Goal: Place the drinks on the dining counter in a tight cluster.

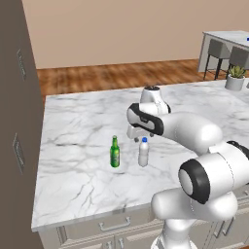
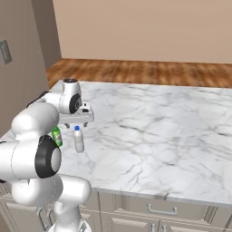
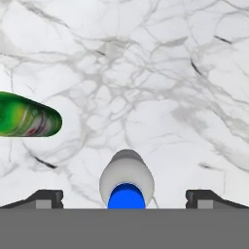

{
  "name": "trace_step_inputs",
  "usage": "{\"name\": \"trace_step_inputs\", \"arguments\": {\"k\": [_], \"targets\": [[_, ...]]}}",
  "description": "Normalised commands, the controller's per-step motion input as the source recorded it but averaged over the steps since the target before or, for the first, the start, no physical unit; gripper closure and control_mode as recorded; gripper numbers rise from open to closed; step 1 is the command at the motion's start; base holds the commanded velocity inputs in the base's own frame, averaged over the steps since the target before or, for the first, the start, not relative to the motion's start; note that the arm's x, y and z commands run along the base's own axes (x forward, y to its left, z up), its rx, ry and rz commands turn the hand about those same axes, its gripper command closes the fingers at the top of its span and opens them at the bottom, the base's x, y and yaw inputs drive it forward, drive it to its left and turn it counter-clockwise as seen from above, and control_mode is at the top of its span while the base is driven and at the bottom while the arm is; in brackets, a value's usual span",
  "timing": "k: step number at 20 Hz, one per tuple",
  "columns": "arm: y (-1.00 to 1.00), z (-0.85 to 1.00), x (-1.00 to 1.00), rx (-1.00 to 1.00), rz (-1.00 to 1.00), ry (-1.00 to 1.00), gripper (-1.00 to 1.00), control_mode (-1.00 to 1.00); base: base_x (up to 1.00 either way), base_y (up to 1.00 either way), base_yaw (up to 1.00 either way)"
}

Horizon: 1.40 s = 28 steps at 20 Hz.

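Directly beneath my hand stands the clear bottle [image 3: 126,180], upright on the marble surface [image 3: 160,63] beside the green bottle [image 1: 115,152]. My fingers [image 3: 46,198] spread wide, empty. I judge lowering and closing comes next.

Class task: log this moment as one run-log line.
gripper: open, above clear bottle | clear bottle: upright, unheld | green bottle: upright beside it | surface: marble counter

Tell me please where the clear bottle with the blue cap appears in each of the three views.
Left base view: clear bottle just right of centre, upright on the marble counter.
Right base view: left side, just below the gripper.
Hand view: bottom centre, seen from above between the open fingers.
Shared landmark: the green bottle beside it.
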Motion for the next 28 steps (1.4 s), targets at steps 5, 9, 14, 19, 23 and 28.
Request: {"name": "trace_step_inputs", "arguments": {"k": [5,9,14,19,23,28], "targets": [[0.00,-0.08,0.00,0.00,0.00,0.00,-1.00,-1.00,0.00,0.00,0.00],[0.00,-0.14,0.00,0.00,0.00,0.00,-1.00,-1.00,0.00,0.00,0.00],[0.00,-0.20,0.00,0.00,0.00,0.00,-1.00,-1.00,0.00,0.00,0.00],[0.00,-0.20,0.00,0.00,0.00,0.00,-1.00,-1.00,0.00,0.00,0.00],[0.00,-0.09,0.00,0.00,0.00,0.00,-1.00,-1.00,0.00,0.00,0.00],[0.00,0.00,0.00,0.00,0.00,0.00,-1.00,-1.00,0.00,0.00,0.00]]}}
